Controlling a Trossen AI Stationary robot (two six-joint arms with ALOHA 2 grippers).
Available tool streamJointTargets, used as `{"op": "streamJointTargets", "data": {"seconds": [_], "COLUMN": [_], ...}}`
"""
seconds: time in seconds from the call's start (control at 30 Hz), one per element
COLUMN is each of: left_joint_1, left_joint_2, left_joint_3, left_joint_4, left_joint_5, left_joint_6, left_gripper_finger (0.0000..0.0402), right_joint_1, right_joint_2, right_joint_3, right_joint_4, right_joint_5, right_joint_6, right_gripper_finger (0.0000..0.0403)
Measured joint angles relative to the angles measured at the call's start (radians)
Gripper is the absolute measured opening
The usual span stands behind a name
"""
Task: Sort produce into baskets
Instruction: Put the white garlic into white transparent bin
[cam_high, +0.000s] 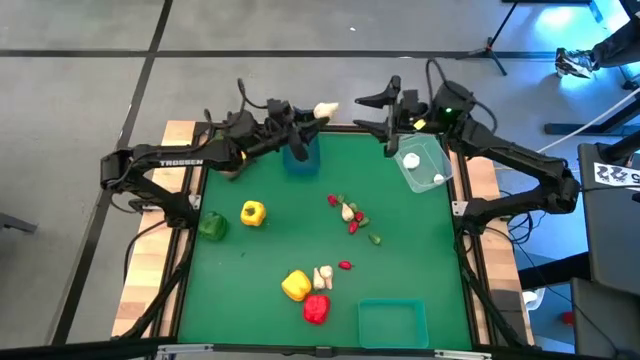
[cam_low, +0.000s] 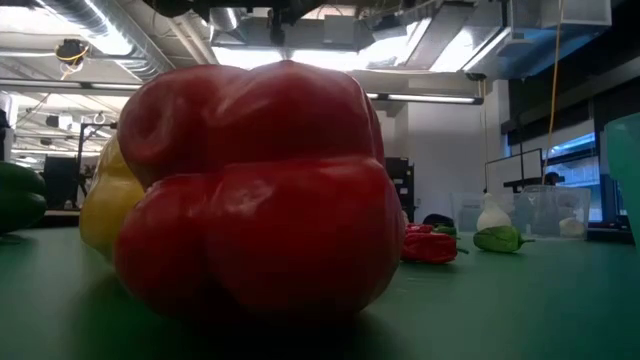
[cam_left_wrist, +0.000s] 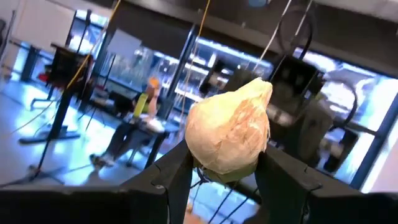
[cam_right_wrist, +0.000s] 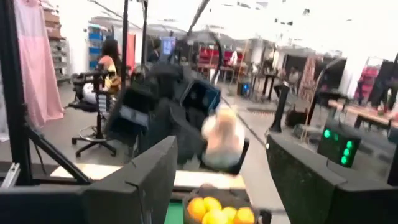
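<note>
From above, the left gripper sits at the far edge of the green table, just past the blue basket, its fingers closed on a white garlic piece. The right gripper hangs near the far right corner beside the clear basket, which holds white pieces; its fingers stand apart with nothing between them. On the mat lie a yellow pepper, a green pepper, a second yellow pepper, a red pepper, and a scatter of small red, green and white bits. The teal basket sits at the near edge.

At table height, the red pepper fills the picture, a yellow one behind it.

The left wrist camera shows the garlic piece clamped between the two dark fingers.

The right wrist camera shows its own fingers wide and empty, the other arm's garlic blurred beyond, and what may be orange fruits in a dark basket below.
</note>
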Motion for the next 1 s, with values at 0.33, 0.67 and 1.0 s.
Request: {"op": "streamJointTargets", "data": {"seconds": [0.33,0.67,1.0], "left_joint_1": [-0.002,-0.002,-0.002], "left_joint_2": [0.001,0.001,0.001], "left_joint_3": [0.000,0.000,0.000], "left_joint_4": [-0.008,-0.012,-0.012], "left_joint_5": [0.002,0.002,0.002], "left_joint_6": [0.025,0.027,0.056], "left_gripper_finger": [0.0156,0.0157,0.0157], "right_joint_1": [0.029,0.062,0.074], "right_joint_2": [0.095,0.189,0.233], "right_joint_3": [0.000,0.110,0.151], "right_joint_4": [0.108,0.113,0.088], "right_joint_5": [0.087,0.022,0.041], "right_joint_6": [0.056,0.060,0.056], "right_gripper_finger": [0.0326,0.0323,0.0298]}}
